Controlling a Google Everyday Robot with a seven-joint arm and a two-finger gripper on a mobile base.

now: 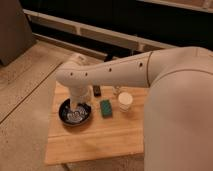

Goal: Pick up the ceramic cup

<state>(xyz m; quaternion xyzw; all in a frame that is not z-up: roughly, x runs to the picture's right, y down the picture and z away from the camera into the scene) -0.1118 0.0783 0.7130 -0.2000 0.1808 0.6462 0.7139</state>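
White ceramic cup [125, 101], count one: upright on the wooden table [95, 145], mouth up, long axis vertical, right of centre. Green sponge [106, 107], one, lies flat just left of the cup. Dark bowl [62, 114], one, further left. Gripper [76, 110] hangs down over the bowl, apart from the cup; released or clenched cannot be told. Far side: one clear glass object [117, 90], one small dark item [96, 90].
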